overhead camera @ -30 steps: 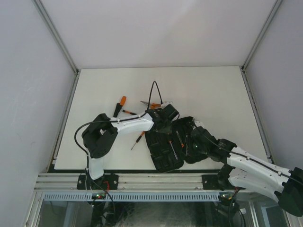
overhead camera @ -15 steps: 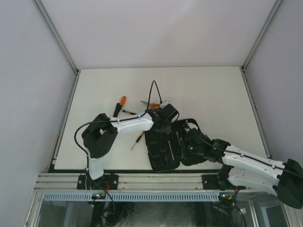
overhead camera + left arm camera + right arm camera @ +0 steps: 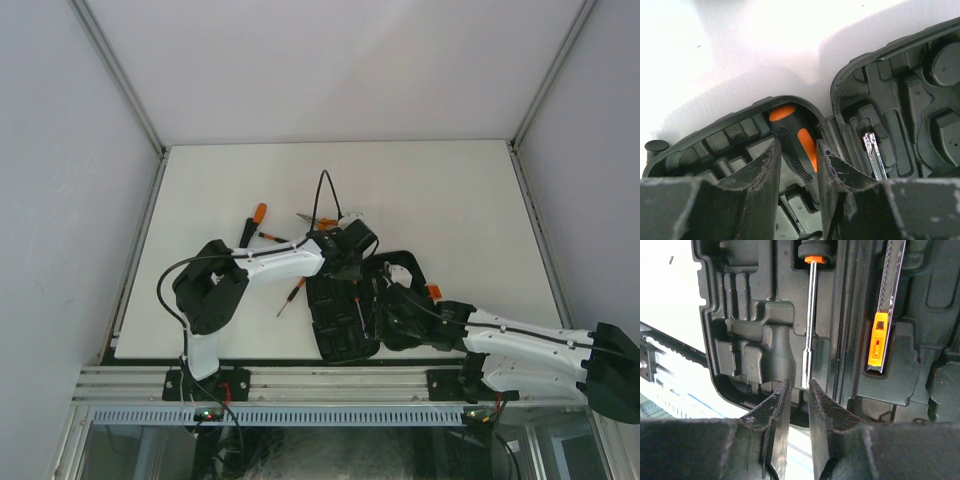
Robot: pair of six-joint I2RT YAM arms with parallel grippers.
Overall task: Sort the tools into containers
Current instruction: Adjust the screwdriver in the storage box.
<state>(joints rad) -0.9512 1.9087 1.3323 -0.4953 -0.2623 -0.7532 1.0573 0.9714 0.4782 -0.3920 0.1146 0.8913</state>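
The black case lies open at the table's near middle. A thick screwdriver's orange-and-black handle rests in a slot at the far end of the case's left half, and my left gripper is part open around it. The right wrist view shows a screwdriver's metal shaft running down a slot. My right gripper hangs over the case's near end, jaws a narrow gap apart at the shaft's tip, not clamping it. A metal tool with an orange slider lies alongside.
Loose tools lie on the white table: a screwdriver and a thin one at the back left, another thin one left of the case, and orange-handled pliers behind my left wrist. The table's near edge and rail run just below the case.
My right arm has swung left and nearer, bringing its gripper over the case's near end, and its jaws have narrowed. The left arm has stayed in place at the handle.
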